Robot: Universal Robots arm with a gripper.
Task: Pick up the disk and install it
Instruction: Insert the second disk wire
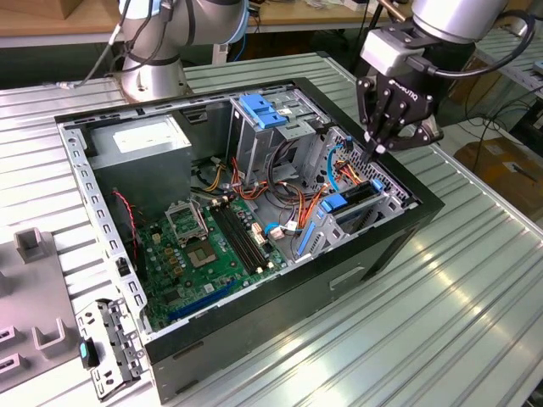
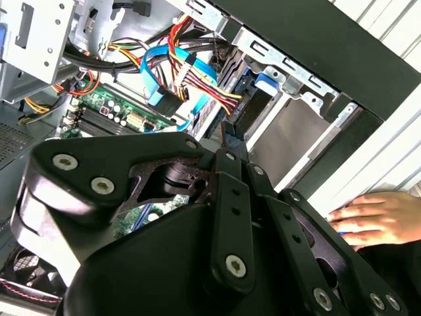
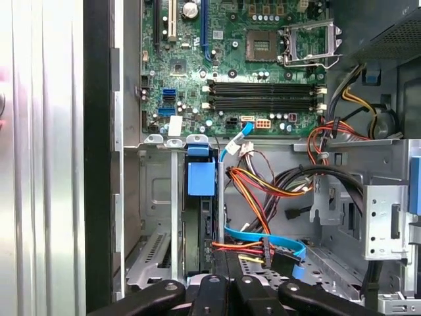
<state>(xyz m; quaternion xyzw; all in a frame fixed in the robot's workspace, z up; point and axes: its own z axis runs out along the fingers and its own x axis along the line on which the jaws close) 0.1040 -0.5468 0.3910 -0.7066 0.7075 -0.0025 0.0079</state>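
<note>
Exterior view
- Gripper (image 1: 378, 146): fingers drawn together to a point and carrying nothing.
- Disk (image 1: 352, 199): on edge in the drive bay (image 1: 386, 203), just below the fingertips and a little toward the case's middle.
- Case (image 1: 382, 246): open, lying on its side beneath the hand.
- Cables (image 1: 297, 199): orange and black bundle, beside the bay on the side toward the hand.

Second wrist view
- Gripper (image 2: 227, 135): tips closed, with no object between them.
- Disk (image 2: 263, 82): its blue end tab lies just beyond the fingertips.
- Person's hand (image 2: 375, 220): resting on the table outside the case, well apart from the tips.

First wrist view
- Disk (image 3: 200, 178): in its slot ahead of the knuckles, blue tab nearest the motherboard (image 3: 197, 66).
- Cables (image 3: 263, 191): near the slot, apart from the disk.

Judgement
- Step: pick-up appears done and the disk sits in the bay; seating or checking is in hand.
- Requirement: any further push must run straight along the slot and stay clear of the cables.
</note>
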